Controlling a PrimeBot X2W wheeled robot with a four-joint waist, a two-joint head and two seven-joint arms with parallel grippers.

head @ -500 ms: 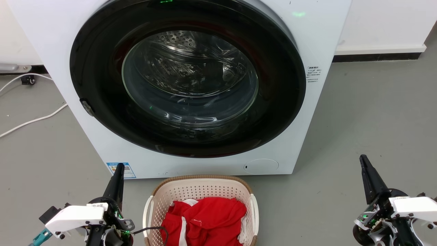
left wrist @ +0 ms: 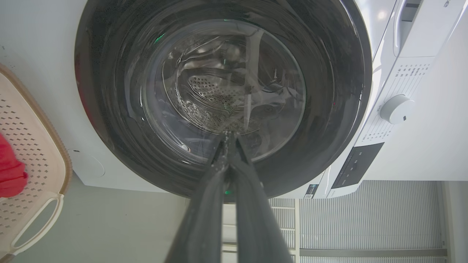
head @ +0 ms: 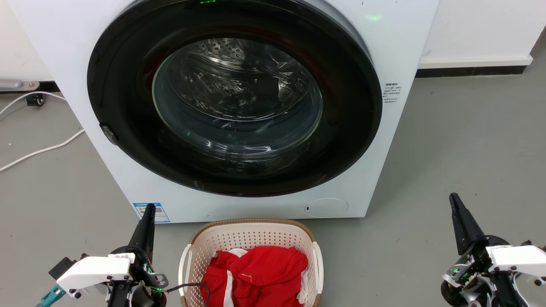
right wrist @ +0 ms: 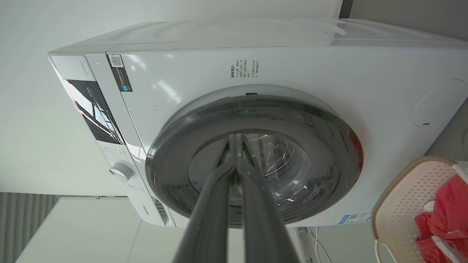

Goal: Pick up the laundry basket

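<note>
Left gripper (head: 149,209): fingers pressed together, holding nothing; arm points at washer (head: 405,42).
Basket (head: 251,237): on floor (head: 448,149) against washer's front edge, red cloth (head: 260,273) inside.
Right gripper (head: 454,201): fingers pressed together, empty; points likewise, well apart from it.

The washer (head: 396,51) bears a blue sticker (head: 151,212), a QR-code label (right wrist: 117,60) and small printed lines (head: 392,93), all too small to read

The left gripper (left wrist: 228,140), fingertips together, rises from six o'clock before the washing machine's glass door (left wrist: 219,73), the laundry basket (left wrist: 33,146) with red cloth (left wrist: 11,171) at nine o'clock, a white dial (left wrist: 396,109) at three.
</note>
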